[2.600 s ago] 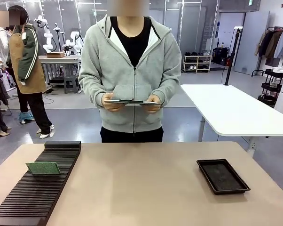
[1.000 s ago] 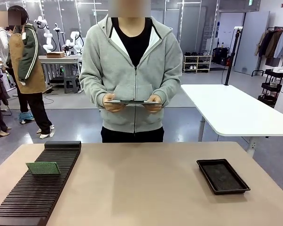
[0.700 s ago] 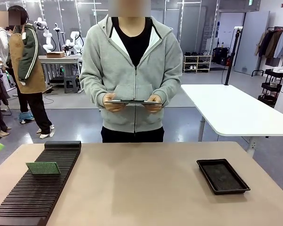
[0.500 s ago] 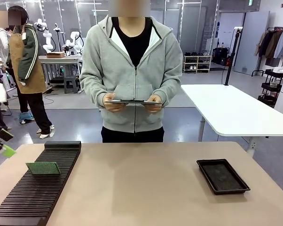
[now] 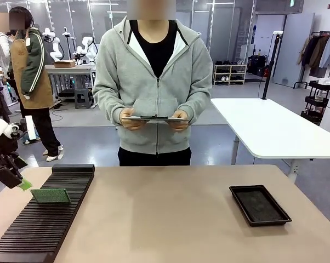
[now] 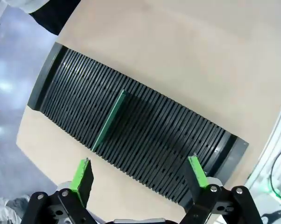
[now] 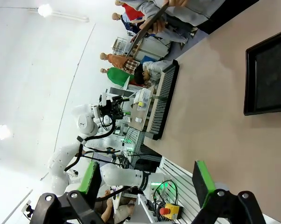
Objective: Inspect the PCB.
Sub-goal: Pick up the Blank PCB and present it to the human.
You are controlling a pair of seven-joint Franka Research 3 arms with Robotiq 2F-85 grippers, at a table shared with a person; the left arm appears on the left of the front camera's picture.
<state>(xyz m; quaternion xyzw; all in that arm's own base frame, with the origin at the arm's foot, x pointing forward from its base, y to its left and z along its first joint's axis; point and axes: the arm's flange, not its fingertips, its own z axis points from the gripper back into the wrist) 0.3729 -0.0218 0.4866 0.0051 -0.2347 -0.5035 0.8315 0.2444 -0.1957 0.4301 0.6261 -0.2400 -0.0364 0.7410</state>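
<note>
The PCB [image 5: 50, 195] is a thin green board standing on edge in a slot of the black ribbed rack [image 5: 41, 224] at the table's left. In the left wrist view the PCB [image 6: 108, 121] runs edge-on as a narrow green strip across the rack [image 6: 150, 135]. My left gripper [image 5: 20, 182] hangs just left of the board and slightly above it, apart from it. In its own view this gripper [image 6: 139, 172] is open and holds nothing. My right gripper [image 7: 145, 182] is open too, high above the table, and holds nothing.
A person in a grey hoodie stands at the far side and holds a grey clipboard [image 5: 154, 118] level in both hands. A shallow black tray [image 5: 259, 204] lies at the table's right. Bare tabletop [image 5: 165, 219] spans the space between rack and tray.
My left arm has come in from the picture's left edge and moved down and right, to beside the PCB. The person and the board have not moved.
</note>
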